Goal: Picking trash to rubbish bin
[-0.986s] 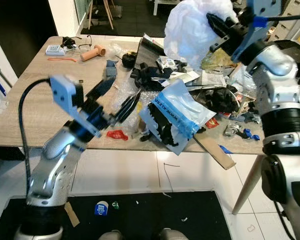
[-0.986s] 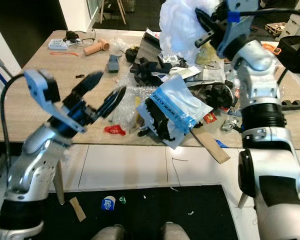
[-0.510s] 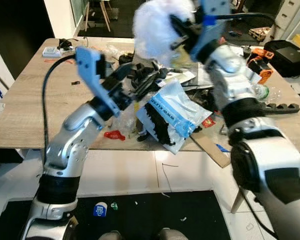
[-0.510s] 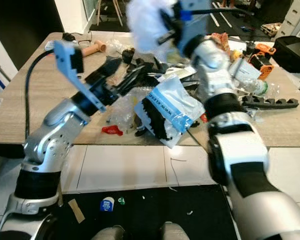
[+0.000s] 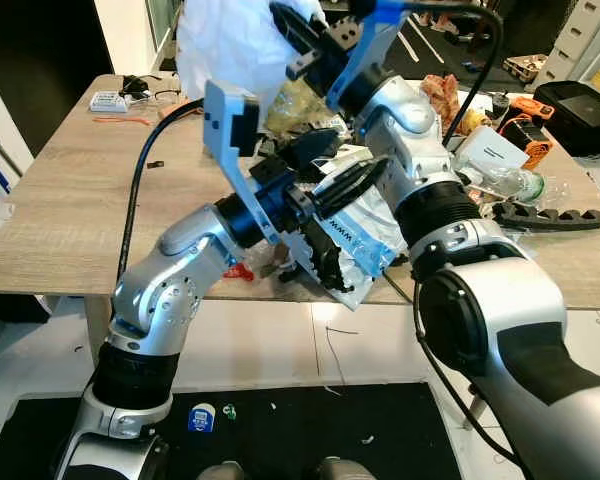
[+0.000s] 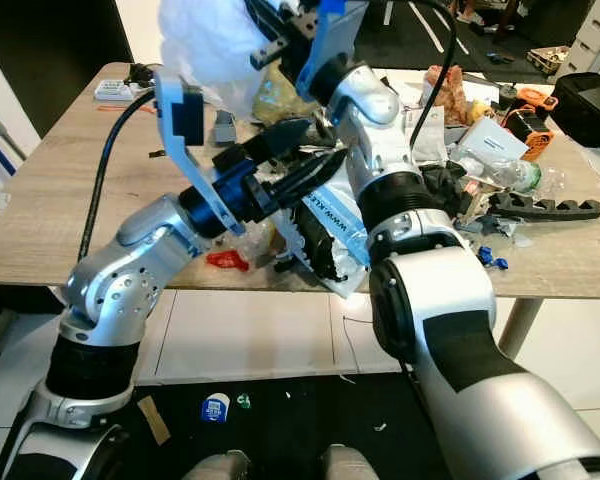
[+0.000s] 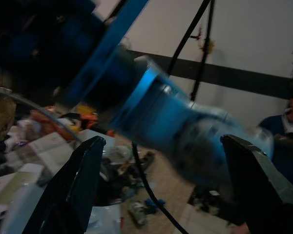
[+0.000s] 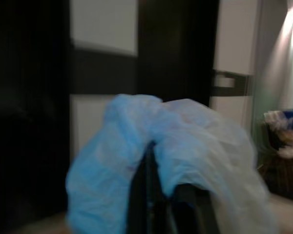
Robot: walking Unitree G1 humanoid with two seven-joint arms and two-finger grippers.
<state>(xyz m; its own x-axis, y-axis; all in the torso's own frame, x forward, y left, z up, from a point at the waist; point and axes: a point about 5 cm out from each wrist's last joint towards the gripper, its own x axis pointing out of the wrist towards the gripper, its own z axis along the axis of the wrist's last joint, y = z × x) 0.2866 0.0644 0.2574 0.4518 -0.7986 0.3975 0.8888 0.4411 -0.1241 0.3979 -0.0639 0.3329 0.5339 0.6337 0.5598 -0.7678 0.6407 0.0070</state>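
— So what's just changed?

— My right arm has swung across to my left side since a second ago, carrying the white bag with it. My right gripper is clamped on that bag, now high above the table's left half; it was over the far right side before. My left gripper has risen too and reached right, fingers spread and empty, so the two arms now cross in front of me.

— Good for the job?

— I'd say the trash is picked and on its way. I can't see any bin yet, so finding it comes next.

— What else is around, left to right?

— A pair of glasses at the far left corner, a red scrap at the near edge, a blue-and-white pouch overhanging the edge beneath my left fingers, then a black toothed strip on the right.

— Anything in the way?

— Mainly my own crossed arms; my left gripper sits just under my right forearm. A person also stands off beyond it.
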